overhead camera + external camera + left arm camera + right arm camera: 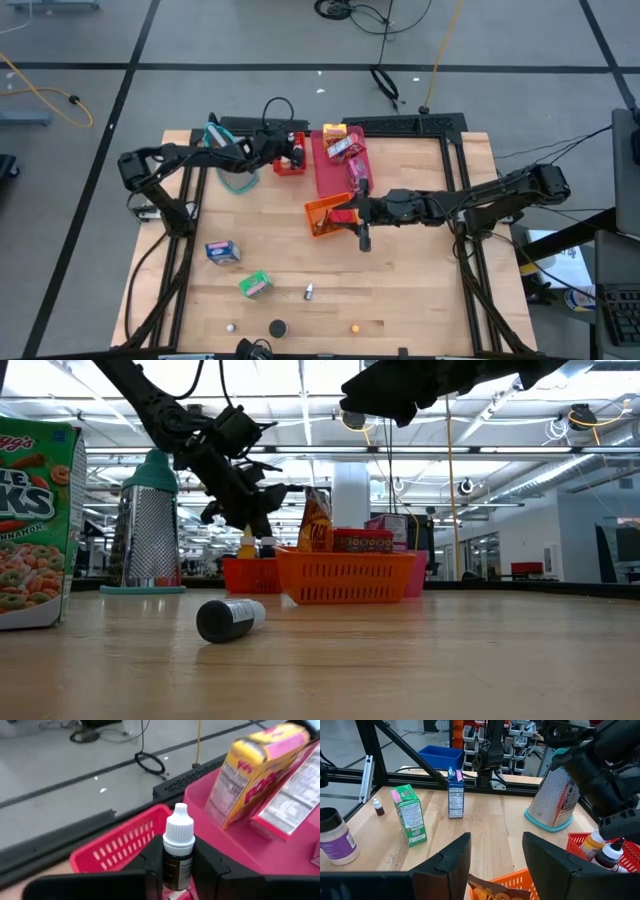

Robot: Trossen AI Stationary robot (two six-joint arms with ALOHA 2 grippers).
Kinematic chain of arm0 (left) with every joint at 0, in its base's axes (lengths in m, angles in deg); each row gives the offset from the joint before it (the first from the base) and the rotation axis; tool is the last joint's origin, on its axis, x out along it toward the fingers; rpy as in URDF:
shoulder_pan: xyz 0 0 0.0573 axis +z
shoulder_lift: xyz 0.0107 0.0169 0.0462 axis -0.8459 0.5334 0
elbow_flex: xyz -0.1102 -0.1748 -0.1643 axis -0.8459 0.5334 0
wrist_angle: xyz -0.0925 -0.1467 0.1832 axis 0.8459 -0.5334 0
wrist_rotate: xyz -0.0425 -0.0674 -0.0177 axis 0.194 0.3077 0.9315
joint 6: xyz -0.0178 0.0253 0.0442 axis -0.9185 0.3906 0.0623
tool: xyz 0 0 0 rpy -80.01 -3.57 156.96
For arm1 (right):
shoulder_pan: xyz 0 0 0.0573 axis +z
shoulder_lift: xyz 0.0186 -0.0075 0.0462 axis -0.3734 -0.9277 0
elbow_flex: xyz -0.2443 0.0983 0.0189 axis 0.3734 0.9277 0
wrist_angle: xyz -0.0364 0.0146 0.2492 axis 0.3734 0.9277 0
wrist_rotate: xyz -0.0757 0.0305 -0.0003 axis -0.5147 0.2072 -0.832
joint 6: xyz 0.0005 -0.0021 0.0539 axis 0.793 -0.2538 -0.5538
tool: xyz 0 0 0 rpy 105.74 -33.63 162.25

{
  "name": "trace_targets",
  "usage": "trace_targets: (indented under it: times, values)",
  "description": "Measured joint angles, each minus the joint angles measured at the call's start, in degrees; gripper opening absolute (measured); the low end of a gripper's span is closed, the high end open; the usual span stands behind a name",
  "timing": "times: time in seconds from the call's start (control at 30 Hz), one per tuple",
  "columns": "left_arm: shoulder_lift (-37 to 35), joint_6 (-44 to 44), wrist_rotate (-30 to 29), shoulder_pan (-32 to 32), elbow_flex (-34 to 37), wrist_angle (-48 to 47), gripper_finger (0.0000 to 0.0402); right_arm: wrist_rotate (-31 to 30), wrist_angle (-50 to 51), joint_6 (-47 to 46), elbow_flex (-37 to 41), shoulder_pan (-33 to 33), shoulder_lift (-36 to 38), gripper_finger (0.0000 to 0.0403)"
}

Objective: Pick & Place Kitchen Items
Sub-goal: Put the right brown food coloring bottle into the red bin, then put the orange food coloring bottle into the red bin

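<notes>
Pinching a white-capped bottle [178,851] upright, the left gripper [178,870] hangs right over the red tray [120,851] at twelve o'clock, while the right gripper [492,857] waits open above the orange tray [325,214].

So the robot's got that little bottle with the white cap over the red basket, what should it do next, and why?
Probably open its fingers a bit more and let go. The left gripper holds the little bottle upright between its fingers, right over the red basket, where another bottle already stands. The bottle looks low enough to drop in safely. The right gripper waits open above the orange basket.
</notes>
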Motion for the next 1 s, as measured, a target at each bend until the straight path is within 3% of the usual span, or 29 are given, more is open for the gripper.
trace_targets:
  times: [0.5, 0.77, 1.0]
  values:
    - [0.05, 0.82, 0.21, -0.28, 0.00, -0.39, 0.0175, 0.00, -3.02, -0.40, 3.31, -0.04, 0.00, 0.0171]
    - [-0.07, 3.01, 5.33, -1.12, 0.00, 0.94, 0.0200, 0.54, -3.07, -2.16, 5.92, 2.08, 0.00, 0.0171]
    - [-0.41, 6.55, 7.56, -2.86, 0.00, 4.35, 0.0203, 7.80, -3.11, -7.78, 9.33, 7.13, -0.12, 0.0171]
